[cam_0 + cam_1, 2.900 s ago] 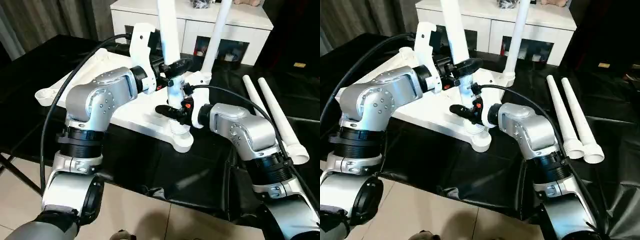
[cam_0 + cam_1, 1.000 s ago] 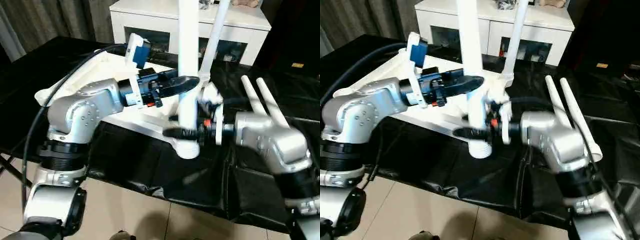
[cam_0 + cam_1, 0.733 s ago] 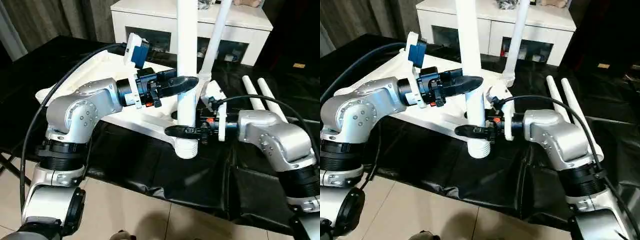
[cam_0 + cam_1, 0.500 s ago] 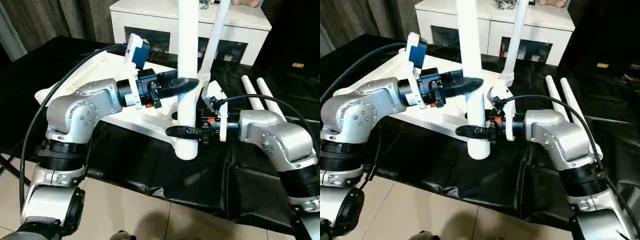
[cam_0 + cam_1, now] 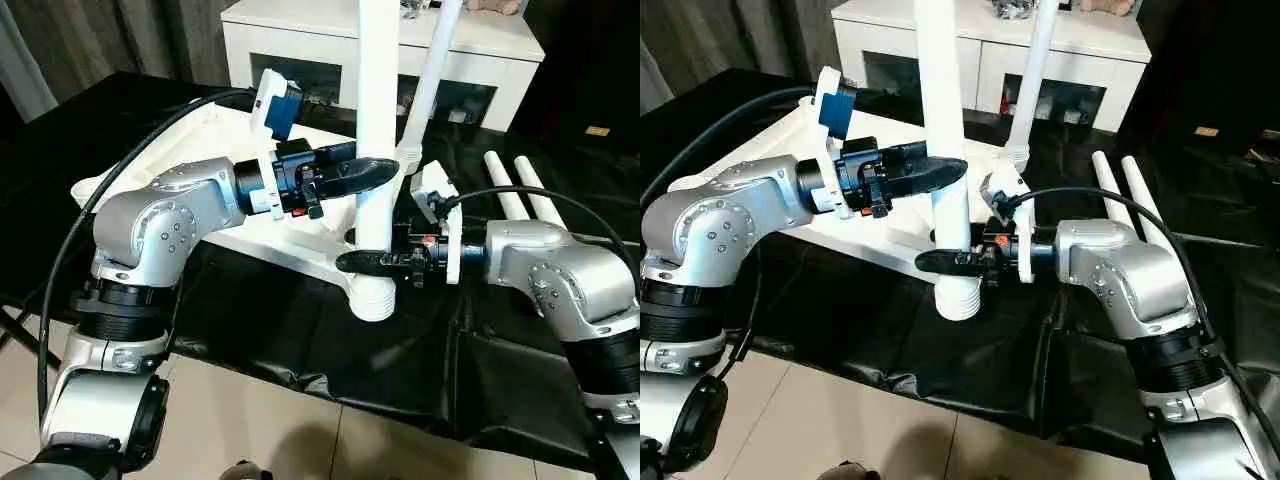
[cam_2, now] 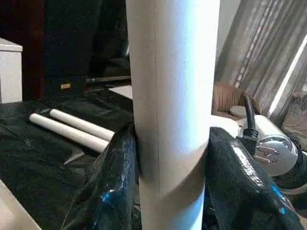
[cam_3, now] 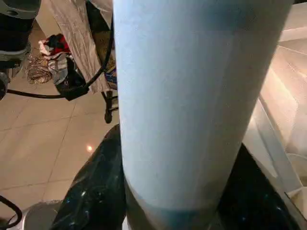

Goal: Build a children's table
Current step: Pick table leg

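Near centre: upright leg [image 5: 377, 120] blocks my path, both grippers at it.
Far centre: second leg [image 5: 430, 80] stands close behind.
Right: two loose legs [image 5: 525, 195] lie across black cloth [image 5: 300, 320].
Near edge: cloth is free.

- Upright leg [image 5: 376, 120] cut off by the top edge in both eye views; top end unseen.
- Second standing leg [image 5: 430, 80] likewise cut off above.
- Far fingers of left gripper [image 5: 365, 178] and right gripper [image 5: 370, 262] hidden behind the upright leg.
- Much of the table top [image 5: 200, 130] covered by the left arm.
- Items on the white cabinet [image 5: 300, 25] cropped, too small to identify.
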Controlling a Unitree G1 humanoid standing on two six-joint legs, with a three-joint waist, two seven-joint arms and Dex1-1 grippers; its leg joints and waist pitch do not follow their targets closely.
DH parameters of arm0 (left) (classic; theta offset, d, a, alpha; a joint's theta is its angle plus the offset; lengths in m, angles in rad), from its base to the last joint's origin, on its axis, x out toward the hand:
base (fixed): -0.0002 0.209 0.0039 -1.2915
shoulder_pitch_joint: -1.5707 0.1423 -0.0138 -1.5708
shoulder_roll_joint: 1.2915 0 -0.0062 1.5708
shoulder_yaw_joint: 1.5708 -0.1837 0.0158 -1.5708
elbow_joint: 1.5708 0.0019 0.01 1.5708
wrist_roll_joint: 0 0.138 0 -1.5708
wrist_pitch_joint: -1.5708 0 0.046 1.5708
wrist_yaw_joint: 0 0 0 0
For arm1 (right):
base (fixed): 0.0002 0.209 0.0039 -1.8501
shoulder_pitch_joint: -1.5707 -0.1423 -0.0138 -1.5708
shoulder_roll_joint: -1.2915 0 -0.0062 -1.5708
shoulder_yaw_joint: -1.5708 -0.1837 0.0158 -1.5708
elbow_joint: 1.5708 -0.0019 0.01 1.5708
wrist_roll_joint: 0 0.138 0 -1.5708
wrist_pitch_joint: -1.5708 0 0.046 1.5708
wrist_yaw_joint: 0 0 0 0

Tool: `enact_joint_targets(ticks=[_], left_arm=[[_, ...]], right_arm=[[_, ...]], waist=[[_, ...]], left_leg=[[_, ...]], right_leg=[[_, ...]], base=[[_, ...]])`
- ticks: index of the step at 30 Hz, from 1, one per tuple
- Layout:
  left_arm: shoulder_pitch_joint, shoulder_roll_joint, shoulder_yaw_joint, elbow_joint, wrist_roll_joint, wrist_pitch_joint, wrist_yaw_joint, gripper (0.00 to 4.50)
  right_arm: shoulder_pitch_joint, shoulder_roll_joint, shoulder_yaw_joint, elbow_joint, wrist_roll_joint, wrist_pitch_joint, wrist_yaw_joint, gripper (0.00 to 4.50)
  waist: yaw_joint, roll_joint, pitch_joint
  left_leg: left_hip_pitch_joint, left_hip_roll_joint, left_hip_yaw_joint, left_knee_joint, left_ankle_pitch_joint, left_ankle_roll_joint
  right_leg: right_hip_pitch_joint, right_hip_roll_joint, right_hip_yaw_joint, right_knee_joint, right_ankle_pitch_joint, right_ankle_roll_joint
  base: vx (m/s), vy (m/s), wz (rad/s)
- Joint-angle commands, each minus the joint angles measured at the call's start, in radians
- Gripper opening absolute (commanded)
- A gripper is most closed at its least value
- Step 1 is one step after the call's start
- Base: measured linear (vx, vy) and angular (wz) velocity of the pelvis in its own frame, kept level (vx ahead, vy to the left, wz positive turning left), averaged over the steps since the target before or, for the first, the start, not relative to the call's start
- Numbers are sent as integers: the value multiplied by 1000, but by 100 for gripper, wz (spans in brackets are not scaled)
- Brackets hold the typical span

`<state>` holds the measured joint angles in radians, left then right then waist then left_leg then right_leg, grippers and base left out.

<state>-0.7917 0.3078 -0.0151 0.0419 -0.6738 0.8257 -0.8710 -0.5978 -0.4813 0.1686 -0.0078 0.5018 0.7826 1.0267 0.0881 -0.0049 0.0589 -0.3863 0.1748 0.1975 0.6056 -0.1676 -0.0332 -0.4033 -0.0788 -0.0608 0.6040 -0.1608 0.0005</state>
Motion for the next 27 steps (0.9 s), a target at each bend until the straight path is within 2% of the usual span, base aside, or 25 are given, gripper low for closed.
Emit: enact_joint_targets(ticks=[1,4,6,8,11,16,18,19,21,22,23,24,26,27], left_arm=[[-8,10,-9,-23,1,-5,-14,179],[-10,19,-29,-17,26,8,4,179],[-11,19,-27,-15,16,22,0,249],[-8,21,-16,-12,-15,59,-10,256],[-5,22,-10,-9,-26,65,-19,293],[-1,36,-7,14,-23,49,-51,330],[1,41,-5,18,-23,45,-58,341],[5,48,-4,38,-3,24,-55,343],[9,55,-10,51,24,-8,-55,362],[21,87,-70,110,154,-157,-54,375],[23,98,-97,133,204,-212,-50,381],[24,118,-151,181,296,-311,-35,386],[17,148,-268,290,463,-497,-9,418],[11,148,-306,338,505,-542,-1,424]], right_arm=[[-5,-8,-3,-30,1,6,-3,189],[-3,-3,-5,-31,2,4,-14,186],[-2,-1,-6,-31,1,5,-17,185],[1,6,-16,-34,4,7,-31,185],[5,16,-34,-38,9,6,-52,185],[-8,35,-137,1,13,-7,-154,185],[-9,33,-153,8,14,-11,-166,185],[-7,28,-181,26,11,-14,-193,185],[-2,22,-192,33,3,-21,-206,185],[17,5,-206,51,-39,-49,-255,185],[23,0,-206,56,-59,-62,-273,185],[35,-6,-201,66,-100,-87,-311,185],[65,-1,-199,70,-149,-133,-367,184],[79,13,-207,65,-153,-139,-389,184]], waist=[[0,-3,-73],[-1,-1,-73],[-1,-1,-73],[-1,2,-73],[-2,4,-73],[-3,7,-72],[-3,6,-72],[-2,13,-72],[-4,8,-72],[-4,9,-70],[-6,7,-69],[-7,3,-70],[-7,4,-73],[-5,6,-73]], left_leg=[[28,50,-27,-69,-224,-23],[29,51,-27,-70,-231,-28],[28,50,-27,-70,-229,-29],[29,50,-27,-70,-230,-32],[29,49,-27,-70,-237,-34],[33,48,-27,-71,-261,-46],[33,47,-28,-72,-262,-49],[34,47,-29,-72,-270,-55],[33,46,-29,-73,-278,-57],[30,46,-32,-75,-274,-52],[30,45,-31,-74,-282,-51],[31,45,-31,-74,-284,-56],[32,44,-30,-75,-277,-66],[31,43,-33,-76,-275,-64]], right_leg=[[44,-64,43,-67,-281,-197],[44,-64,43,-67,-285,-193],[44,-63,43,-66,-281,-194],[43,-63,43,-64,-278,-198],[42,-62,44,-67,-279,-199],[39,-60,43,-70,-304,-188],[39,-61,43,-71,-314,-184],[38,-60,42,-71,-319,-184],[39,-59,41,-74,-317,-179],[40,-60,41,-80,-320,-166],[39,-58,42,-84,-338,-150],[39,-58,43,-82,-348,-137],[39,-61,46,-84,-374,-95],[38,-62,46,-87,-380,-87]], base=[[0,0,0],[0,0,0],[0,0,0],[0,0,0],[0,0,0],[0,0,0],[0,0,0],[0,0,0],[0,0,0],[0,0,0],[0,0,0],[0,0,0],[0,0,0],[0,0,0]])
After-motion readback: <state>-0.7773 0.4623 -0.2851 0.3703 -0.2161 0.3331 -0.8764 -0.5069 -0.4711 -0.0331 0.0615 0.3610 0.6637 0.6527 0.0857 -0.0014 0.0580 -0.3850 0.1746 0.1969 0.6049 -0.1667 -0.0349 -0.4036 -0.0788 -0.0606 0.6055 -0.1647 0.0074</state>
